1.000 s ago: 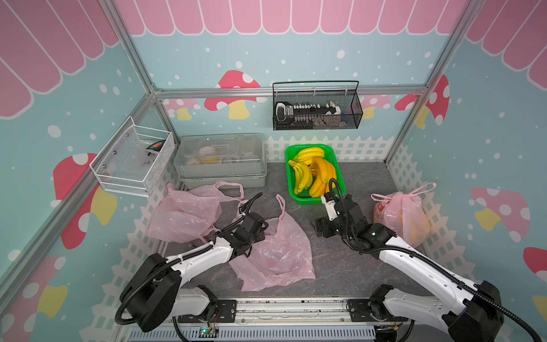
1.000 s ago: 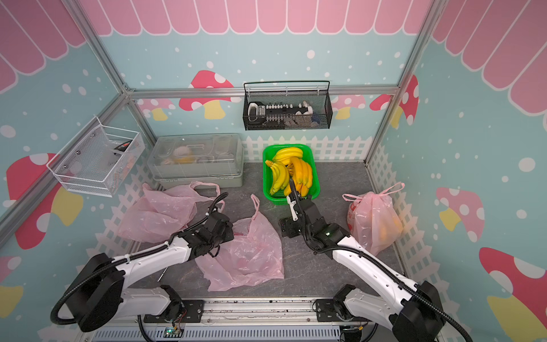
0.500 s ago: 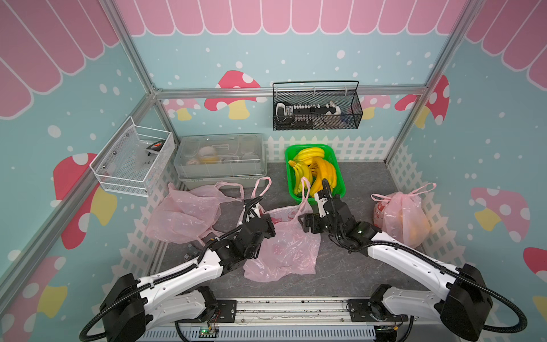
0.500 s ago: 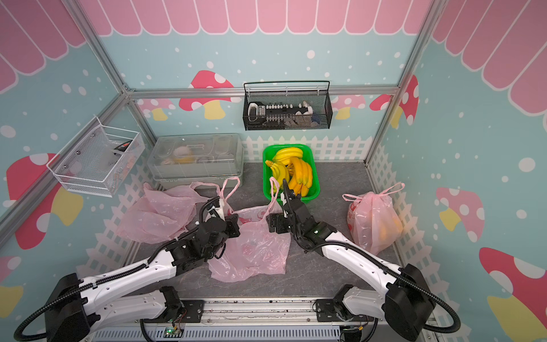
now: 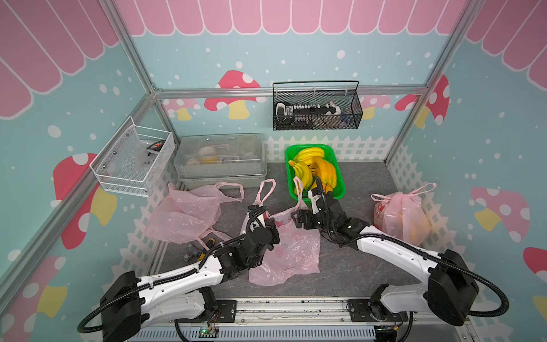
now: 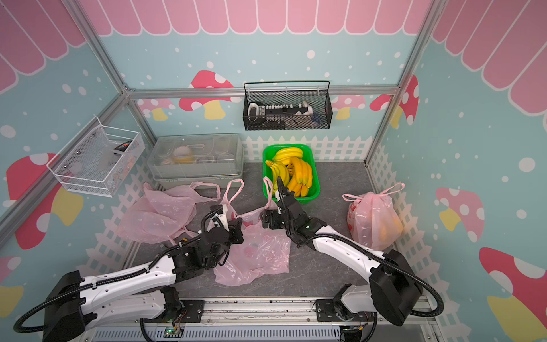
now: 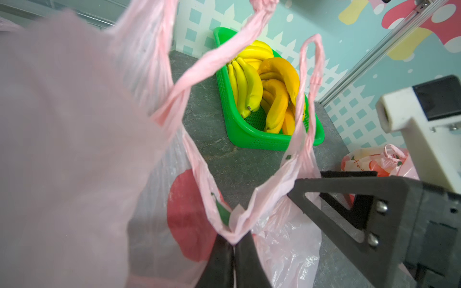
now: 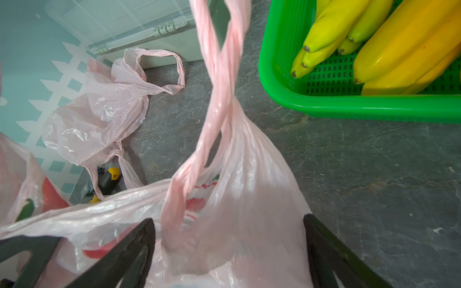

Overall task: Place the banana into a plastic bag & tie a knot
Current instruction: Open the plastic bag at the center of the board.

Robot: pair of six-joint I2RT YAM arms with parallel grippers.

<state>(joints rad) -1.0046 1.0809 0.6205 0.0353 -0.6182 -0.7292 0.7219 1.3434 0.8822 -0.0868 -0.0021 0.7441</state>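
Step in hand, as judged: opening the bag mouth before loading.

Left gripper (image 7: 234, 245) is pinching the rim of the pink plastic bag (image 5: 290, 251), jaws shut on the film.

Right gripper (image 8: 229, 224) is standing wide open, straddling the opposite rim below the twisted handle (image 8: 217, 87) and clamping nothing.

Bananas (image 5: 313, 170) are lying in the green basket (image 5: 339, 192), just behind the bag.

Next move likely calls for the right jaws closing on that rim, then both arms pulling apart.

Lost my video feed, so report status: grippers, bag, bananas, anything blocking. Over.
Left gripper shut on pink bag rim. Right gripper open, jaws astride bag's other side. Bananas in green basket, none gripped. Raised bag handles stand before the basket.
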